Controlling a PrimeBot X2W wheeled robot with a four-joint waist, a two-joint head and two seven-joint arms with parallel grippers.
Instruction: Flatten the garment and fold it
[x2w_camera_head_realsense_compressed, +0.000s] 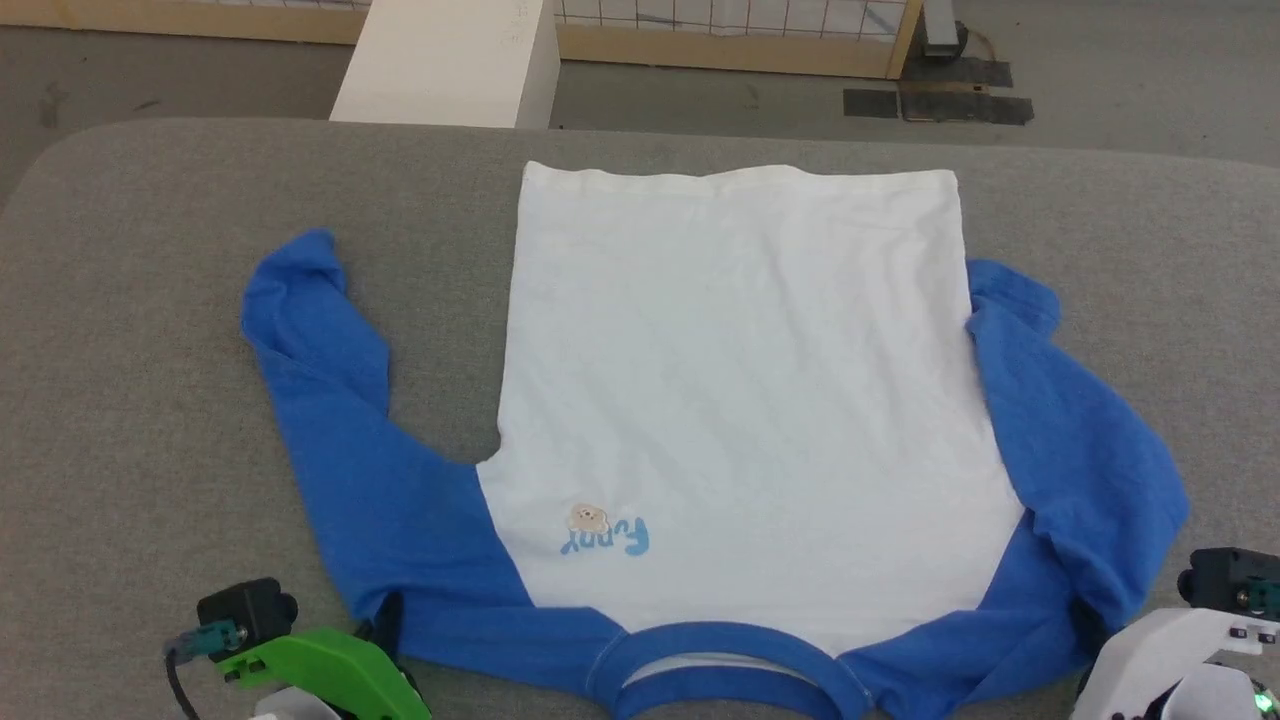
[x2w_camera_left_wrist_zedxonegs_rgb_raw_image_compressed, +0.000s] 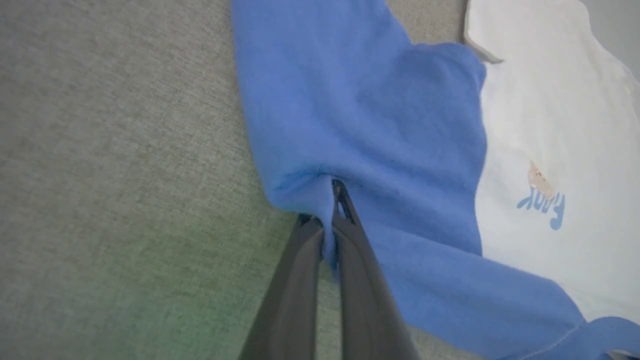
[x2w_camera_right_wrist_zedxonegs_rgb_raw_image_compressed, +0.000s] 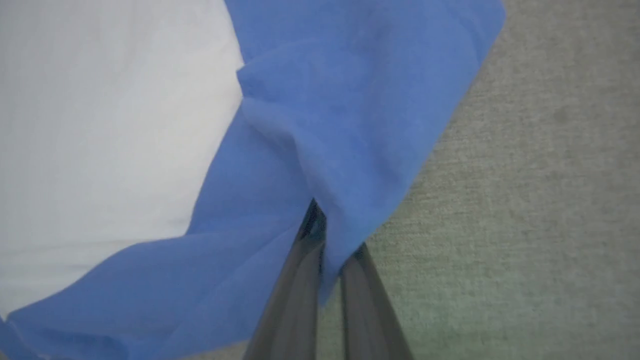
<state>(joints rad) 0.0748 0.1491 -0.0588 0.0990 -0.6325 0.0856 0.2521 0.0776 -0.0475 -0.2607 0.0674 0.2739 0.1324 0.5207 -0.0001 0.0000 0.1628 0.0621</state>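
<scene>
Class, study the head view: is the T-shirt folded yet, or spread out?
Spread out, not folded. The T-shirt lies open, its white body flat from collar to hem, with the blue sleeves splayed to either side and somewhat rumpled.

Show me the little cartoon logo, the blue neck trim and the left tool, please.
cartoon logo (x2w_camera_head_realsense_compressed: 588, 518): head view, on the beige figure's middle.
neck trim (x2w_camera_head_realsense_compressed: 728, 636): head view, on the far arc of the blue band.
left tool (x2w_camera_left_wrist_zedxonegs_rgb_raw_image_compressed: 327, 210): left wrist view, between its shut fingertips.
</scene>
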